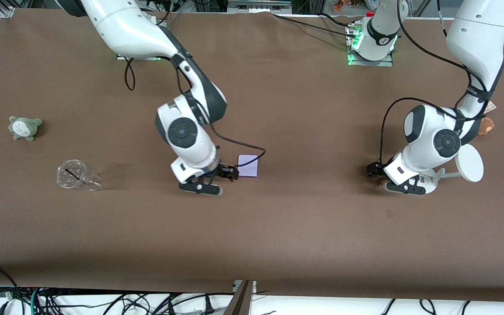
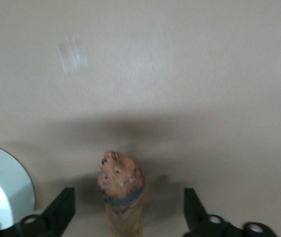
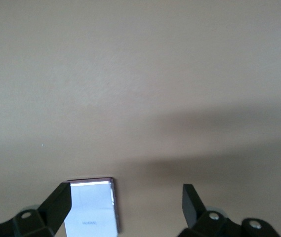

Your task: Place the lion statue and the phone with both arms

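The phone (image 1: 248, 166) is seen lying flat on the brown desk (image 1: 278, 227), near the middle, and serves as the landmark here. The right gripper (image 1: 230, 173) is held well above the desk, near the phone's edge that faces the right arm's end of the desk. In the right wrist view its fingers (image 3: 56, 207) are spread wide and grasp nothing; the phone (image 3: 92, 207) lies on the desk below them, seen close to one finger and well apart from the other.

The lion statue (image 1: 379, 180) is found well away from the phone, toward the left arm's end of the desk. The left gripper (image 1: 376, 171) is lowered over it. In the left wrist view the statue (image 2: 121, 192) is seen between the two fingers (image 2: 61, 210), roughly midway, with a clear gap on each side; the fingers are released and touch nothing. The statue rests on the desk.

A white stand with a disc (image 1: 468, 162) is placed just beside the left gripper, farther from the phone. A brown plush (image 1: 486, 125) is partly hidden by the left arm. Toward the right arm's end of the desk, well apart from the phone, a clear plastic cup (image 1: 76, 176) lies on its side and a grey-green plush (image 1: 24, 127) is set farther from the front camera than the cup.
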Robot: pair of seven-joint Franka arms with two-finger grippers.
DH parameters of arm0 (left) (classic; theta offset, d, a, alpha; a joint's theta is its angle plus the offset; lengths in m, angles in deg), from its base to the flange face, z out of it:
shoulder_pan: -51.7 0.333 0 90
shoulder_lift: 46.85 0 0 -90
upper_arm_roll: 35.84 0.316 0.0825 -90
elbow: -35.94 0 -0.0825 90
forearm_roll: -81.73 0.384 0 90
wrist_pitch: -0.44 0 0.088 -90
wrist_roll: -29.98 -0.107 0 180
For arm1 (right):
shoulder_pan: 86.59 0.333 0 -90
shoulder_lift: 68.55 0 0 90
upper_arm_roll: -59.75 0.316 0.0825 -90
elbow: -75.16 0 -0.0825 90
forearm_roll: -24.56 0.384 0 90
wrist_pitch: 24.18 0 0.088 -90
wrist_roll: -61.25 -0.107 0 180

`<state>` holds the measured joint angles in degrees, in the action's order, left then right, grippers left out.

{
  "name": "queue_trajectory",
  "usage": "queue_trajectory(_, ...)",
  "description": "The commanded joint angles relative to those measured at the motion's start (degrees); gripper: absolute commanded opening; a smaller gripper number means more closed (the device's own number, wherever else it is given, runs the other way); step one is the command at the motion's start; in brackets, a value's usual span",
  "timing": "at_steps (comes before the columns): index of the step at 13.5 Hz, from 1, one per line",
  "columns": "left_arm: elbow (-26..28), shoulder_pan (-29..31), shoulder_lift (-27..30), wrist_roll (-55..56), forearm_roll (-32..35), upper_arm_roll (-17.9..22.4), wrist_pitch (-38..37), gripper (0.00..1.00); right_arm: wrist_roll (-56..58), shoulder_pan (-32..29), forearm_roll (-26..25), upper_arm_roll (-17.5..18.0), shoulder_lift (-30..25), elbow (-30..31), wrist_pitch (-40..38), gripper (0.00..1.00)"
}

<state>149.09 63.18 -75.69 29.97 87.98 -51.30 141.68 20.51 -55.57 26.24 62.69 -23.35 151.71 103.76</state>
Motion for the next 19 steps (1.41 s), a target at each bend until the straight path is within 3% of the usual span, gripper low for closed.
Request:
queue_trajectory(1,-1.3,0.2,5.9,-0.3,0.4,-2.6,-5.7,1.0,-1.8,3.9,-0.4,-1.0,6.5,-6.6,1.3,0.99)
queue_trajectory(3,-5.1,0.3,8.5,-0.4,0.4,-2.8,-13.7,1.0,-2.6,4.9,-0.4,-1.1,10.2,-10.4,1.2,0.99)
queue_trajectory(4,-8.9,0.5,10.5,-0.3,0.4,-2.8,-22.7,1.0,-2.5,5.4,-0.7,-1.1,11.0,-11.2,1.2,0.99)
queue_trajectory(6,-13.4,0.7,12.7,-0.4,0.4,-2.7,-30.6,1.0,-2.3,6.5,-3.2,-1.1,11.5,-11.2,0.6,0.99)
queue_trajectory(14,-36.8,1.6,13.2,-1.7,1.1,-2.3,-57.7,1.0,-1.7,9.2,-8.0,-1.1,12.9,-11.0,-0.5,0.99)
queue_trajectory(17,-35.0,-0.1,16.1,-7.5,1.0,0.6,-58.4,1.0,-1.7,9.2,-8.0,-1.1,13.2,-11.0,-0.5,0.99)
queue_trajectory(19,-28.8,-5.6,20.7,-7.6,0.2,7.3,-55.2,1.0,-1.7,9.1,-8.0,-1.1,13.3,-10.9,-0.5,0.99)
